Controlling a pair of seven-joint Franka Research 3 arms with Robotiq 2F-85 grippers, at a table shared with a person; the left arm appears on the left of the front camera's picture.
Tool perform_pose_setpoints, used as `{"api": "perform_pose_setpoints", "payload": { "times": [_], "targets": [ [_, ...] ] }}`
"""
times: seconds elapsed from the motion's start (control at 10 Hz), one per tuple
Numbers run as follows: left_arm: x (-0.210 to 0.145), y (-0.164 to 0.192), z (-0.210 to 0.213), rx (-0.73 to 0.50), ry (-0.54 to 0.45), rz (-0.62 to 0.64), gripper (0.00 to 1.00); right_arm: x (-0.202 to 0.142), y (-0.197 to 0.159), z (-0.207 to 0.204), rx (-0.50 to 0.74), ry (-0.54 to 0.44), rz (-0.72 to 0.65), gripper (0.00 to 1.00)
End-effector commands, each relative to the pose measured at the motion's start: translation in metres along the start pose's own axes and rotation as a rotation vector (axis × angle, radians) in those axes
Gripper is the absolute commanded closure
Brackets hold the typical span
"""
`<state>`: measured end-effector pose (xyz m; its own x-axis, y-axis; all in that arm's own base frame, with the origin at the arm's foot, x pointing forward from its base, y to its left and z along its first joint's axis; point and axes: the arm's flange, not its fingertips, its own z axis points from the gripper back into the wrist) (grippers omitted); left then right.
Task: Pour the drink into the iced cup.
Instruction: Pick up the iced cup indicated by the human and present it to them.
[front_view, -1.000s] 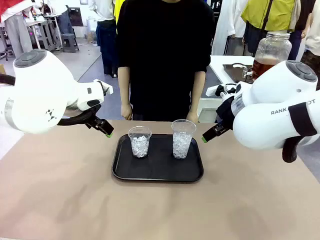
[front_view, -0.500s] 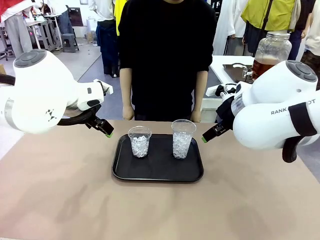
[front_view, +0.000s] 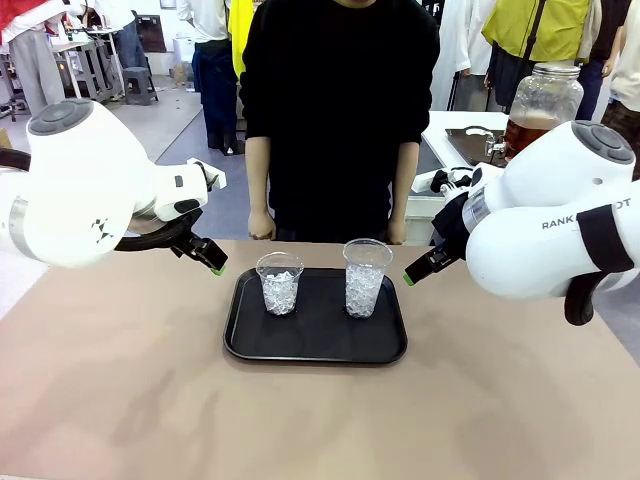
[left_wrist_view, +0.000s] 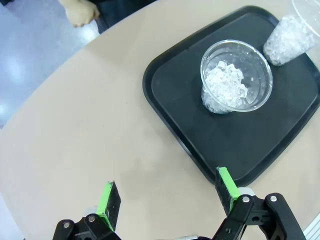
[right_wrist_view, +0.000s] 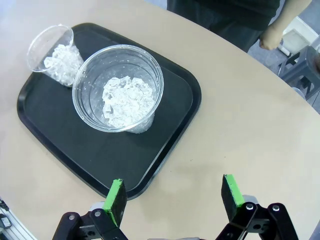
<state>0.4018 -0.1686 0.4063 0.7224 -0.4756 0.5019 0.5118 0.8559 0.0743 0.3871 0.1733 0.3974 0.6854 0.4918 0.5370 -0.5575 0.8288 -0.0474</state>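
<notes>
Our left tool (left_wrist_view: 167, 195) and right tool (right_wrist_view: 172, 195) hang apart, empty, flanking the tray (front_view: 240, 340) with both iced cups (front_view: 279, 283). The drink (front_view: 522, 132) stands in a jar (front_view: 546, 88) beyond the tray's right, nearer our right arm (front_view: 560, 220).

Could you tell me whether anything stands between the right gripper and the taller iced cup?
Nothing visible does. The open right gripper hovers beside the black plastic tray; only bare tray and tan tabletop lie before the taller clear plastic cup of ice.
</notes>
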Motion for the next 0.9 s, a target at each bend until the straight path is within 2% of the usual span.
{"api": "perform_pose_setpoints", "payload": {
  "times": [0.0, 0.3, 0.6, 0.8],
  "targets": [
    [0.0, 0.001, 0.001, 0.001, -0.002, 0.0, 0.0, 0.0, -0.001, 0.002, 0.0, -0.004, -0.002, 0.0],
    [0.007, 0.001, 0.007, -0.013, -0.003, 0.006, 0.0, 0.008, -0.006, 0.011, 0.015, -0.013, -0.019, 0.0],
    [0.039, 0.007, 0.05, -0.047, -0.017, -0.01, 0.0, 0.028, -0.028, 0.061, 0.084, -0.058, -0.086, 0.0],
    [0.055, 0.024, 0.081, -0.13, -0.048, 0.051, 0.0, 0.035, -0.043, 0.093, 0.169, -0.092, -0.118, 0.0]
  ]
}}
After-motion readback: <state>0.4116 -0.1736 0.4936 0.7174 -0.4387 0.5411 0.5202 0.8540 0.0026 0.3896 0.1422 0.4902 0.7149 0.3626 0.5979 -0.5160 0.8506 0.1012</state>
